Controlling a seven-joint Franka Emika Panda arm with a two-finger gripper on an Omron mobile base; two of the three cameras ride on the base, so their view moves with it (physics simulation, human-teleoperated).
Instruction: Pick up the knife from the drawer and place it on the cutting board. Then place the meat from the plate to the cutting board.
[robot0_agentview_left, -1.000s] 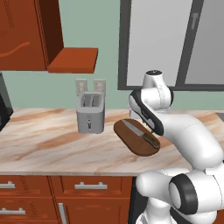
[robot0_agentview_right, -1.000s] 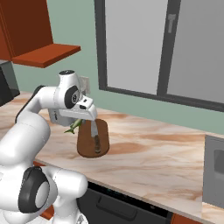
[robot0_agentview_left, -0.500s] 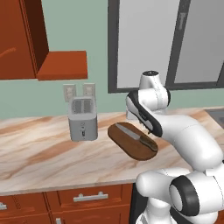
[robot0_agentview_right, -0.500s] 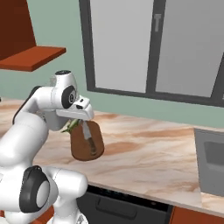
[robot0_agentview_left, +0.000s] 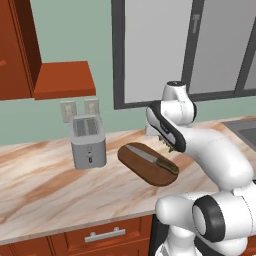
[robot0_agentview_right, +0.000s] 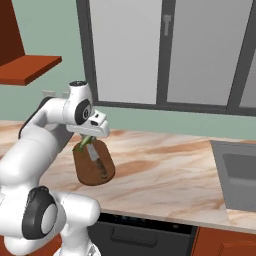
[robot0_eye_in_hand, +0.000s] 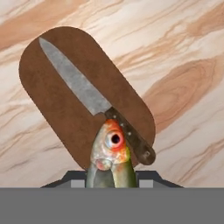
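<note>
The dark oval cutting board (robot0_agentview_left: 141, 167) (robot0_agentview_right: 85, 169) (robot0_eye_in_hand: 52, 105) lies on the marble counter. The knife (robot0_agentview_left: 149, 158) (robot0_agentview_right: 97, 161) (robot0_eye_in_hand: 81, 87) rests on it, silver blade and dark handle lengthwise. My gripper (robot0_agentview_left: 167, 144) (robot0_agentview_right: 84, 143) (robot0_eye_in_hand: 111, 180) hangs a little above the handle end of the board. It is shut on the meat (robot0_agentview_left: 169, 146) (robot0_agentview_right: 83, 144) (robot0_eye_in_hand: 110, 151), a small pale fish with green streaks and an orange head that points down at the knife handle. The plate is out of view.
A silver toaster (robot0_agentview_left: 88, 141) stands left of the board, under a red-brown shelf (robot0_agentview_left: 62, 80). A sink (robot0_agentview_right: 240, 170) is sunk into the counter at the right. Below the counter edge is a drawer front (robot0_agentview_left: 105, 235) with a silver bar handle. Windows back the counter.
The whole picture has shifted: the base has turned right, so toaster and shelf slid left and the sink came into view. The gripper keeps the meat over the board.
</note>
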